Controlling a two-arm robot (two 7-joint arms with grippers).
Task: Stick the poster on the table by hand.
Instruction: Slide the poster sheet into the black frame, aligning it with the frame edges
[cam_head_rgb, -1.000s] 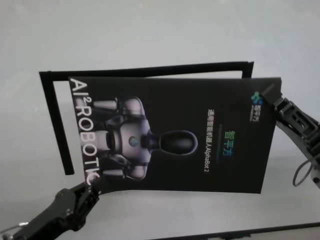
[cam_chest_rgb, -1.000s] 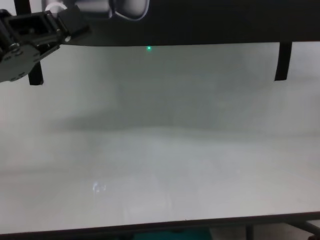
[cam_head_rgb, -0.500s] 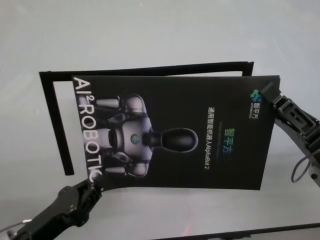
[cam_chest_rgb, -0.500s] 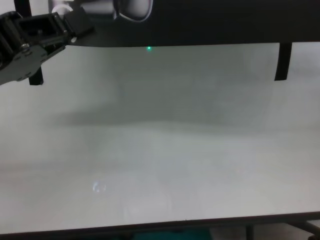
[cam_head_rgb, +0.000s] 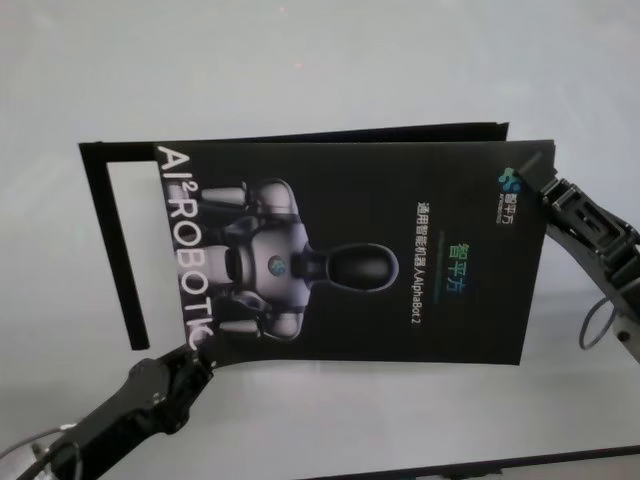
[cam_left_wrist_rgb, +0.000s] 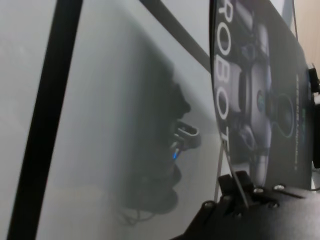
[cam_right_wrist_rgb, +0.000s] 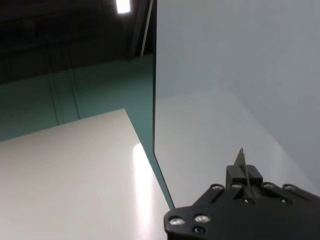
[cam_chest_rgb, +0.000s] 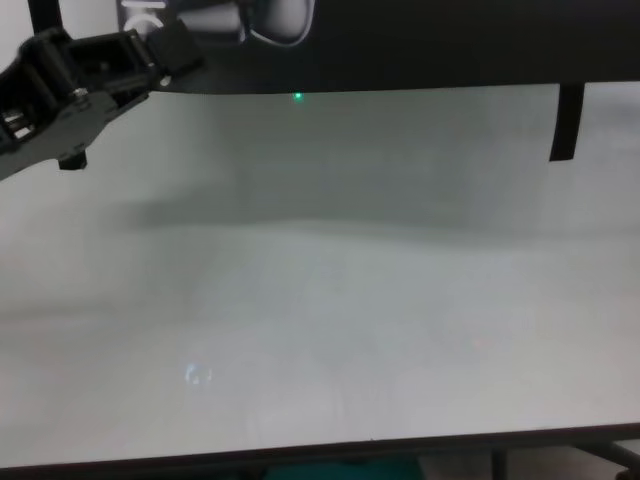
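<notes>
The poster (cam_head_rgb: 350, 260), black with a grey robot picture and white lettering, hangs above the table (cam_head_rgb: 300, 60), held at two opposite corners. My left gripper (cam_head_rgb: 193, 352) is shut on its near left corner, also seen in the chest view (cam_chest_rgb: 150, 58) and in the left wrist view (cam_left_wrist_rgb: 239, 186), where the poster (cam_left_wrist_rgb: 260, 90) rises beside it. My right gripper (cam_head_rgb: 537, 178) is shut on the far right corner. The right wrist view shows its fingertips (cam_right_wrist_rgb: 242, 169) pinching the sheet edge-on. In the chest view the poster's near edge (cam_chest_rgb: 420, 45) runs above the table (cam_chest_rgb: 320, 300).
A black tape outline lies on the table, with one strip down the left (cam_head_rgb: 110, 250) and another along the far side (cam_head_rgb: 300, 140), partly covered by the poster. Strip ends (cam_chest_rgb: 565, 122) show in the chest view. The table's near edge (cam_chest_rgb: 300, 455) is dark.
The poster has shifted to the right and sunk a little, now covering more of the far tape strip. My left gripper moved right with its corner; the right gripper barely moved.
</notes>
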